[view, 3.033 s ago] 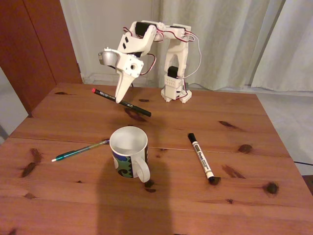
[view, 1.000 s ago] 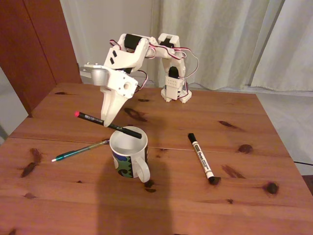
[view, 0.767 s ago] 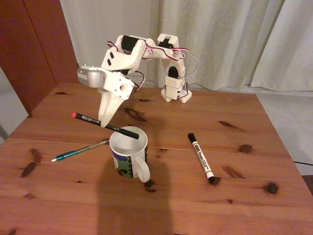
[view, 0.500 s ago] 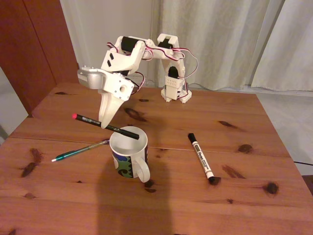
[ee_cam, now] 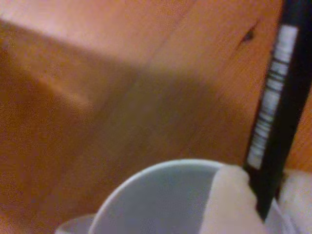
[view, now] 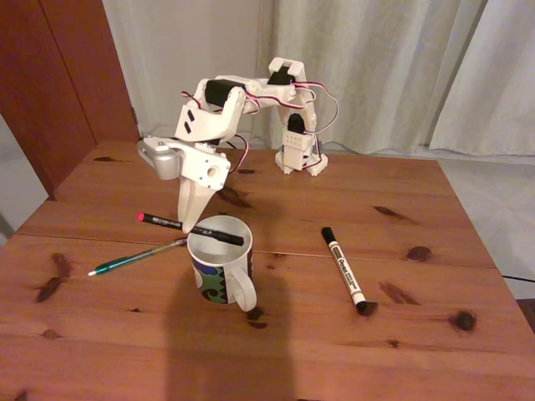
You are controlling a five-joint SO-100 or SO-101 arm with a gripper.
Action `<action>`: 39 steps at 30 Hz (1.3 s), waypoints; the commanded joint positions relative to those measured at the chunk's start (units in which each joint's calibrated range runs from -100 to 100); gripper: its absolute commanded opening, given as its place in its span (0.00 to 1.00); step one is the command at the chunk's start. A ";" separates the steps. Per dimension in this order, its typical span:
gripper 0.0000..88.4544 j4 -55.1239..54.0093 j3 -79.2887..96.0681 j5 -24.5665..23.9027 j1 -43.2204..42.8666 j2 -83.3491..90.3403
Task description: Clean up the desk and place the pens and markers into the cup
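1. In the fixed view the gripper (view: 191, 224) is seen pointing steeply down, its fingertips just beside the left rim of the cup (view: 220, 261).
2. The black pen (view: 191, 228) is pinched between the jaws, which are pressed onto its barrel; in the wrist view the pale fingers (ee_cam: 229, 204) are seen on either side of the dark barrel (ee_cam: 275, 102).
3. The long axis of the black pen is held nearly level in the fixed view, tilted slightly down to the right. Its red end is pointed left, out beyond the jaws over the desk (view: 117, 334), and its black end is extended right of the jaws across the mouth of the cup.
4. In the wrist view the white rim of the cup (ee_cam: 161, 170) is seen directly under the jaws, and a white printed label with bars is shown along the pen barrel.
5. The teal-green pen (view: 138, 256) is laid on the desk below and to the left of the jaws, its long axis slanted, the pale tip pointed lower left and the other end close to the cup.
6. The marker (view: 343, 269) is laid on the desk well to the right of the jaws, beyond the cup, its long axis run from upper left to lower right.
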State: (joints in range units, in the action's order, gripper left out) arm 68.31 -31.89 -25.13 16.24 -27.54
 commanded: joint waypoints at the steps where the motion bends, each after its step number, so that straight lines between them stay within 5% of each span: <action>1: 0.01 -0.31 0.69 0.40 0.28 0.69; 14: 0.01 -0.23 2.31 -0.07 0.36 1.35; 23: 0.25 0.20 1.95 0.04 1.09 1.52; 39: 0.25 0.46 0.06 -1.59 5.03 10.29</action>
State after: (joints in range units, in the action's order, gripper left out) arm 68.31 -29.26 -26.64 20.72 -22.63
